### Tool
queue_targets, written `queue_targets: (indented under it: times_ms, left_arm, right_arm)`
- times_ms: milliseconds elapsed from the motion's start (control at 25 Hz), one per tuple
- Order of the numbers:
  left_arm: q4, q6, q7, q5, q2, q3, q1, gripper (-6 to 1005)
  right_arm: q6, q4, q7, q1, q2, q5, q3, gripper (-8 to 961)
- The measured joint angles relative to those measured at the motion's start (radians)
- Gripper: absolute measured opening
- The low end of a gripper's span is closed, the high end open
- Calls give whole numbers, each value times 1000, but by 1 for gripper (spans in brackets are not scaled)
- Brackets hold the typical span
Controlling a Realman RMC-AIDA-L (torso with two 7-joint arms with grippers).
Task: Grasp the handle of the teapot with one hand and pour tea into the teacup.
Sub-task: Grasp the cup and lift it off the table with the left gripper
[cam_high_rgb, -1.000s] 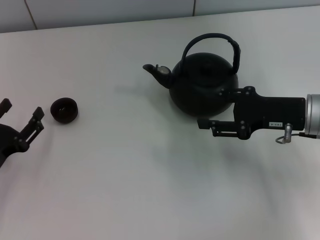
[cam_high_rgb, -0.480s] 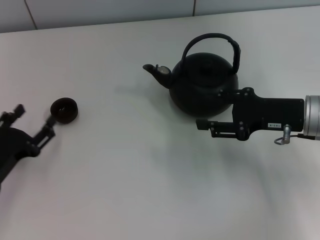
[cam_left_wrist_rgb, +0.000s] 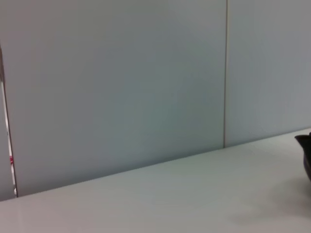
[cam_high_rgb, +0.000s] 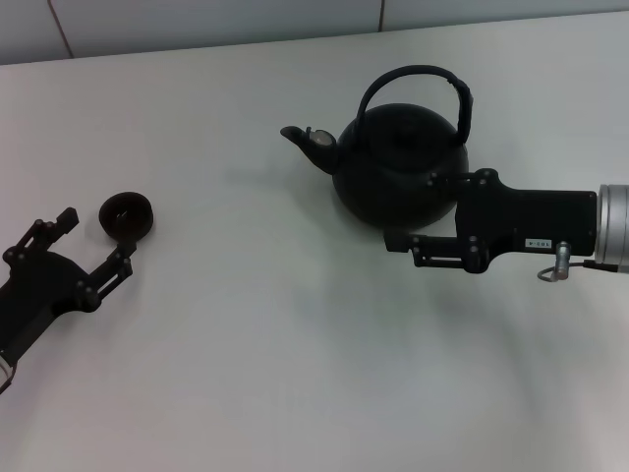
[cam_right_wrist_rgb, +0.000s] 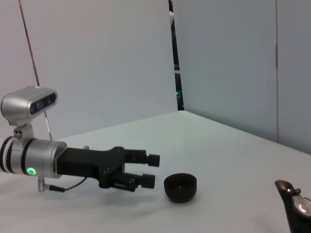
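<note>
**Teapot waits untouched as two arms flank the worktop**

Teapot [cam_high_rgb: 398,167] sits toward the far right of the white worktop [cam_high_rgb: 275,354], its short spout pointing left toward the teacup [cam_high_rgb: 126,216], which stands well apart on the left side. We see the handle [cam_high_rgb: 418,84] arching high over the pot, running left to right in line with the spout, with open air beneath the hoop.

Our right gripper [cam_high_rgb: 408,211] lies level at the pot's near right flank, its jaws open and pointing left, the far finger just beside or touching the pot's belly, the near one out in front of it. It sits below the handle, not around it; we judge that the coming grasp turns on rising and reaching farther so the jaws can close across the hoop's top. This is plainly the nearer arm to the pot.

Our left gripper [cam_high_rgb: 90,254] hovers just near of the teacup with its jaws spread, one finger close to the cup's near rim; whether it touches, we cannot tell. The right wrist view shows the same gripper [cam_right_wrist_rgb: 146,170] right beside the teacup [cam_right_wrist_rgb: 180,186].

Between pot and cup the worktop lies bare, leaving room to carry the pot left. The far edge runs behind the handle, a wall rising beyond it.
</note>
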Motion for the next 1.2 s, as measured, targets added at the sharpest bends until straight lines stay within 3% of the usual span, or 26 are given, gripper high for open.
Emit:
queue_targets:
  times_ms: [1200]
  left_arm:
    - [0,-166,9,0,-4,-2,-73,801]
  right_arm:
    - [9,0,0,35,-2,14,0,663]
